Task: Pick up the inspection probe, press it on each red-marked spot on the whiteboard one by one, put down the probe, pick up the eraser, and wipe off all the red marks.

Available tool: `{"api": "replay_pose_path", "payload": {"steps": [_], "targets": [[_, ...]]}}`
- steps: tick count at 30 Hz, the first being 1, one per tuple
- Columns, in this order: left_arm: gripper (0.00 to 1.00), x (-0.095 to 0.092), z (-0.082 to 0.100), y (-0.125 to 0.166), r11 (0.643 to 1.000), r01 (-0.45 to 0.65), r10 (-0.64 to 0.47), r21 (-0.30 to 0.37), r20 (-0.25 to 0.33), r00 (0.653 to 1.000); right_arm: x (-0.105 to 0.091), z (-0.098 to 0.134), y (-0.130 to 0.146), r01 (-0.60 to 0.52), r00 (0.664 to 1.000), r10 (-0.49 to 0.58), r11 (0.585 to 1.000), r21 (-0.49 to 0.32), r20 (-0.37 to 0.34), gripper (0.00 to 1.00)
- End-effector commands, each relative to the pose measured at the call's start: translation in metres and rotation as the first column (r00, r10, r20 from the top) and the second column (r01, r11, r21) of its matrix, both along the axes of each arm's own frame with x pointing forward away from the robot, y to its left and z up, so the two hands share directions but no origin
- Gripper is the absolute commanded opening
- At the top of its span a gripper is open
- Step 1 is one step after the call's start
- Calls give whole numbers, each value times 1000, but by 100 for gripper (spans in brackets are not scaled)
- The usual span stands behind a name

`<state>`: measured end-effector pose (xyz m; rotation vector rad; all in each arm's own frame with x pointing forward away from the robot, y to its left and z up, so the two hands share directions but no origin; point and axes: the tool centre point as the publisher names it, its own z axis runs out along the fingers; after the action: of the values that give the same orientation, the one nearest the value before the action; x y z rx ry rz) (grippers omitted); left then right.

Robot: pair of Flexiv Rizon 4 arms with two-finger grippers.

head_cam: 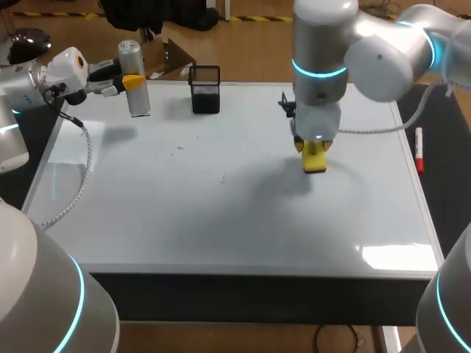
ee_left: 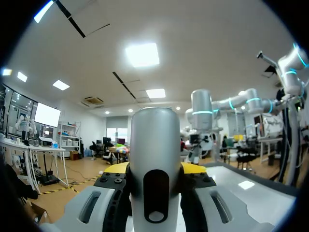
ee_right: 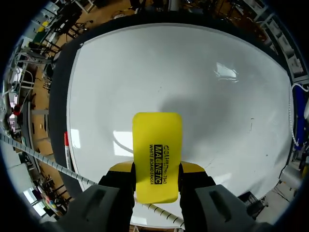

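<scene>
Right gripper [ee_right: 155,175] grasps the eraser [ee_right: 157,140] over the whiteboard's [head_cam: 221,213] right half. No red marks show, so wiping looks finished. Left gripper [head_cam: 131,82] clutches the probe [head_cam: 138,103] at the far left corner.

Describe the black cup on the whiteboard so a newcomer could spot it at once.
Find the big whiteboard and follow its far edge, left of the middle. The black mesh cup stands upright there, just right of the silver probe. It is the only dark, see-through container.

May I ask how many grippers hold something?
2: the left gripper holds the probe near the whiteboard's far-left corner; the right gripper holds the eraser above its right half.
</scene>
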<state>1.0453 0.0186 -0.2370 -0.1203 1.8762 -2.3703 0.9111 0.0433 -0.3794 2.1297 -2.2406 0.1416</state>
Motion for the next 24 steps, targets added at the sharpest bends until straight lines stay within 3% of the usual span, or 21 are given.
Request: {"api": "replay_pose_path", "payload": {"steps": [1, 6, 8, 15, 24], "targets": [[0, 0, 2, 0, 1000, 0, 0, 2, -1, 1000, 41, -7, 1, 5, 998, -5, 1000, -7, -58, 0], [0, 0, 2, 0, 1000, 0, 0, 2, -1, 1000, 76, -12, 0, 8, 997, -8, 1000, 12, -72, 0], [0, 0, 2, 0, 1000, 0, 0, 2, -1, 1000, 89, -16, 1, 4, 996, -7, 1000, -31, -85, 0], [0, 0, 2, 0, 1000, 0, 0, 2, -1, 1000, 134, -23, 14, 11, 995, -15, 999, -45, -97, 0], [0, 0, 2, 0, 1000, 0, 0, 2, -1, 1000, 166, -26, 44, -1, 995, -1, 1000, -20, -100, 0]]}}
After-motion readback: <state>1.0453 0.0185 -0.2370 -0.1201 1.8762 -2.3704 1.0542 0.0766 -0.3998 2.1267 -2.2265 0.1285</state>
